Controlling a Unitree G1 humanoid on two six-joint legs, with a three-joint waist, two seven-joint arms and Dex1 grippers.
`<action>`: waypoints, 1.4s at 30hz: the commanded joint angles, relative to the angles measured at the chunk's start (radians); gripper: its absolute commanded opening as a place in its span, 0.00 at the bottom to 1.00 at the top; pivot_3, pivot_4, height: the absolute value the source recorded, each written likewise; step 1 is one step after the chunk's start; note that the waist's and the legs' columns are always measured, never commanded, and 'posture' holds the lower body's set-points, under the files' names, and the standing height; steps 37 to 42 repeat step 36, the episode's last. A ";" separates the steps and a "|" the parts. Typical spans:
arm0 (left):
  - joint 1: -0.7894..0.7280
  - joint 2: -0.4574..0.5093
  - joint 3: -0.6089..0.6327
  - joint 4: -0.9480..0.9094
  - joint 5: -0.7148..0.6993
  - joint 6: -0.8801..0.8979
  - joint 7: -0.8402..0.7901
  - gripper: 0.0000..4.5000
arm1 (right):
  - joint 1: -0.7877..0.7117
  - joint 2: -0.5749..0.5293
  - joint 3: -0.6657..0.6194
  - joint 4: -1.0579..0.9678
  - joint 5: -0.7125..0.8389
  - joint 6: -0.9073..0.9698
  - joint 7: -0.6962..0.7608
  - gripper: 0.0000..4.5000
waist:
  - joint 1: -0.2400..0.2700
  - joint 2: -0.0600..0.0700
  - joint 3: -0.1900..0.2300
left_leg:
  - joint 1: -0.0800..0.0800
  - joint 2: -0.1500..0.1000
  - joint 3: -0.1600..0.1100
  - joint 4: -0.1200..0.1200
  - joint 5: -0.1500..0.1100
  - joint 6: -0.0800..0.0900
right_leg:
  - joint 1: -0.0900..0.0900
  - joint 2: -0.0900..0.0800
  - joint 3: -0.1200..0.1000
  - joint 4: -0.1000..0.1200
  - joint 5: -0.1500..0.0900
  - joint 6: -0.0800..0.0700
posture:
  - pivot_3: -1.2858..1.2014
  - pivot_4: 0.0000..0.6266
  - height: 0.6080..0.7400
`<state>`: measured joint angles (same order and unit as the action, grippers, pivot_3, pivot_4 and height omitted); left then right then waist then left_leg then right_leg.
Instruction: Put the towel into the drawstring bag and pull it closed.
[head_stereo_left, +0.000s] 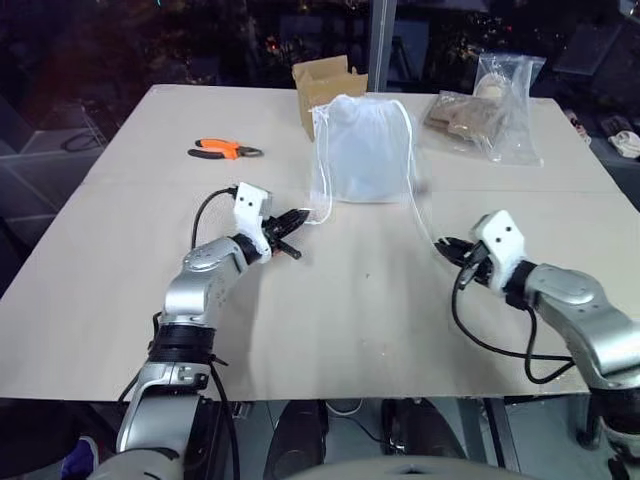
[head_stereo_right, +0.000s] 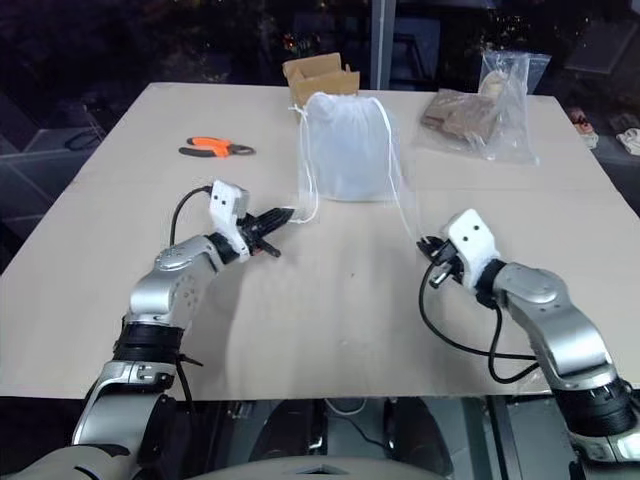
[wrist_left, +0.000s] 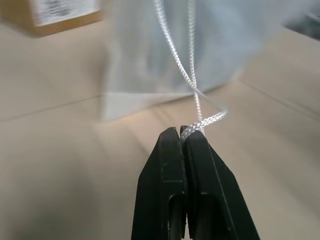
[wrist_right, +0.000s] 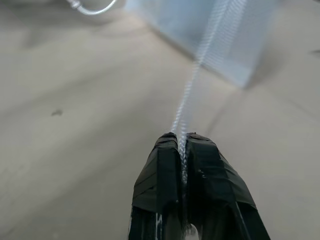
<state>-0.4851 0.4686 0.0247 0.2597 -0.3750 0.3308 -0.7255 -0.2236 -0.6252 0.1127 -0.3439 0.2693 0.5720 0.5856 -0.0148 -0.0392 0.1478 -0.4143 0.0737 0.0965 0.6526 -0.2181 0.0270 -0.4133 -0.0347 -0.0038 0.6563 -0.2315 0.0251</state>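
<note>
the drawstring bag stands upright just above the middle of the head view, mouth gathered at its top, a pale blue mass showing through the thin white fabric, which looks to be the towel already inside. the left gripper sits left of centre, its black fingers clamped tight on a loop of the white drawstring, and the wrist view shows the braided cord pinched right at the tips. the right gripper sits right of centre, also clamped on the other cord, which runs from its tips straight toward the bag.

here's what matters: the bag lies between the two grippers and further up the frame from both, with a cord running down each side to a gripper. the cords leave the mouth at the top, so the closing pull, by my reading, goes outward, left gripper toward the left edge, right gripper toward the right edge. the left gripper is the nearer one to the bag.

a cardboard box stands just behind the bag; its label in the left wrist view is too blurred to read. no other writing is legible.
</note>
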 joint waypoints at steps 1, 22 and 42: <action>0.017 0.047 0.026 -0.047 -0.022 0.015 -0.073 0.13 | 0.001 -0.009 -0.008 0.031 -0.033 -0.072 0.025 0.17 | 0.001 0.000 0.000 | -0.001 0.000 0.000 0.000 0.000 0.000 | -0.001 0.000 0.000 0.000 0.000 0.000 | 0.52 0.24 1.00; 0.175 0.066 0.177 -0.307 -0.114 0.066 -0.053 0.99 | 0.168 0.106 -0.134 -0.120 0.005 -0.168 -0.037 1.00 | 0.005 0.000 0.000 | -0.001 0.000 -0.003 -0.001 -0.004 -0.001 | -0.001 -0.001 0.002 0.000 -0.005 0.003 | 0.52 0.24 1.00; 0.429 0.110 0.385 -0.612 -0.219 0.187 0.090 0.99 | 0.403 0.093 -0.386 -0.404 0.121 -0.131 -0.072 1.00 | 0.005 0.001 0.000 | 0.000 0.000 -0.006 -0.003 -0.005 -0.002 | 0.000 -0.002 0.000 -0.001 -0.007 0.003 | 0.52 0.24 1.00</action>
